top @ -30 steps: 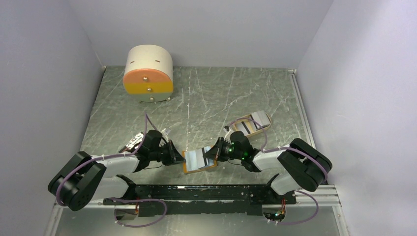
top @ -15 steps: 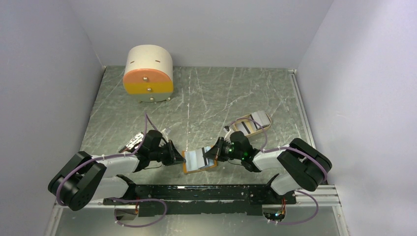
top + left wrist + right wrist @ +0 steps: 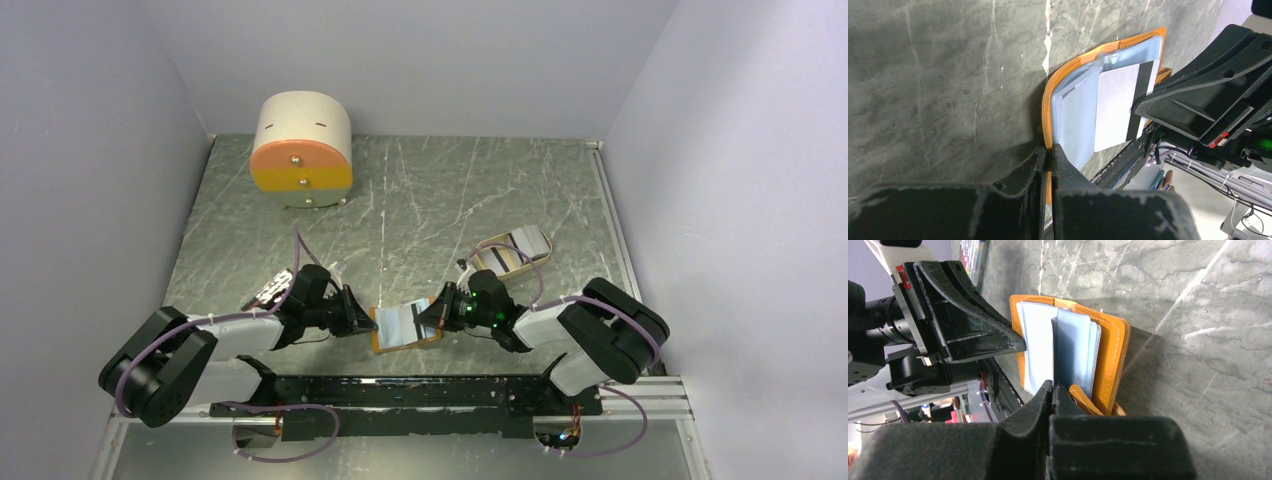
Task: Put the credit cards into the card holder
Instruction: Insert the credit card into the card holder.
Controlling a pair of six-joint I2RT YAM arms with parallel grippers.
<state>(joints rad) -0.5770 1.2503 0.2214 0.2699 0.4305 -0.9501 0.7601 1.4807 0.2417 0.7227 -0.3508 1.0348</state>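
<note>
The orange card holder (image 3: pixel 404 343) lies open near the table's front edge, pale blue inside. My left gripper (image 3: pixel 364 322) is shut on its left orange edge, which shows clamped between the jaws in the left wrist view (image 3: pixel 1049 149). My right gripper (image 3: pixel 431 314) is shut on a pale credit card (image 3: pixel 412 318) with a dark stripe and holds it against the holder's blue inside. In the left wrist view the card (image 3: pixel 1115 110) lies over the blue pocket. In the right wrist view the card (image 3: pixel 1071 352) stands between my right gripper (image 3: pixel 1053 386) and the holder (image 3: pixel 1113 357).
A tan oval tray (image 3: pixel 488 264) holding more striped credit cards (image 3: pixel 515 246) sits behind the right arm. A round cream-and-orange drawer box (image 3: pixel 302 150) stands at the back left. A small dark-and-white object (image 3: pixel 268 290) lies beside the left arm.
My right gripper has edged slightly left with the card. The left gripper and the holder have not moved.
</note>
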